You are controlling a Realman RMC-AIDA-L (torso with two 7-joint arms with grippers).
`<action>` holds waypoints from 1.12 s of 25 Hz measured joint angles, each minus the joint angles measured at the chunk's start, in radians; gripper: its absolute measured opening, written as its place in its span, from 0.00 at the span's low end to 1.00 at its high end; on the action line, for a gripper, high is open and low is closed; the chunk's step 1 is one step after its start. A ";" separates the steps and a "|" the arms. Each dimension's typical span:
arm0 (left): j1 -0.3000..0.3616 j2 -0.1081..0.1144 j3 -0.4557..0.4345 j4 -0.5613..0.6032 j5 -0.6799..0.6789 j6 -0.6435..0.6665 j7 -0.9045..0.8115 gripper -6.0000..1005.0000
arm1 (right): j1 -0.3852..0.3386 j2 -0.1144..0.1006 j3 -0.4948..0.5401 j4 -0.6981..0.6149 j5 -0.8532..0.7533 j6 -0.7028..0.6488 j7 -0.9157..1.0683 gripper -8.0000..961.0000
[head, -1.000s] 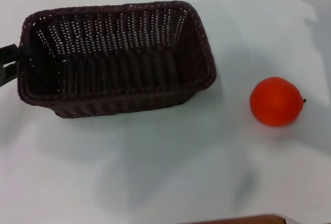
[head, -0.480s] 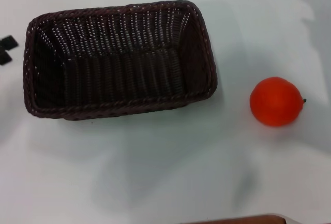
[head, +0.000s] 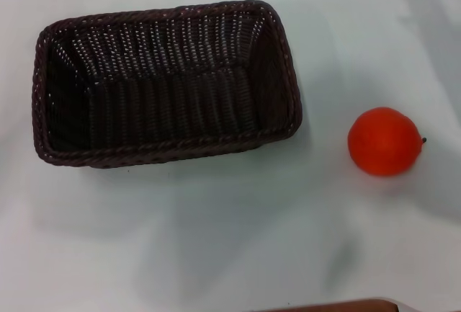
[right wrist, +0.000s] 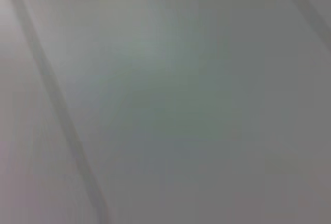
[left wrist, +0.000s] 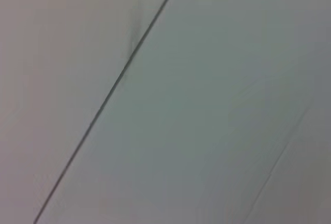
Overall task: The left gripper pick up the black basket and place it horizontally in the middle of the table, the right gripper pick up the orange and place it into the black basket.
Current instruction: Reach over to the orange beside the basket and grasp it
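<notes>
The black basket rests flat on the white table in the head view, left of centre, long side running left to right, and it is empty. The orange sits on the table to the basket's right, apart from it, its small dark stem pointing right. Neither the left gripper nor the right gripper shows in any view. The left wrist view shows only a pale surface with a thin dark line. The right wrist view shows only a blurred pale surface.
A thin brown edge shows at the bottom of the head view. Soft shadows lie on the table in front of the basket and at the top right corner.
The left gripper, at the basket's left end a second ago, let go and withdrew left out of view. The basket settled flat from a tilted pose. The orange has not moved.
</notes>
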 joint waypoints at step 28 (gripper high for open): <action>-0.064 0.004 0.025 -0.416 -0.319 0.135 0.647 0.88 | 0.231 -0.204 0.183 -0.790 -1.965 -0.542 1.250 0.98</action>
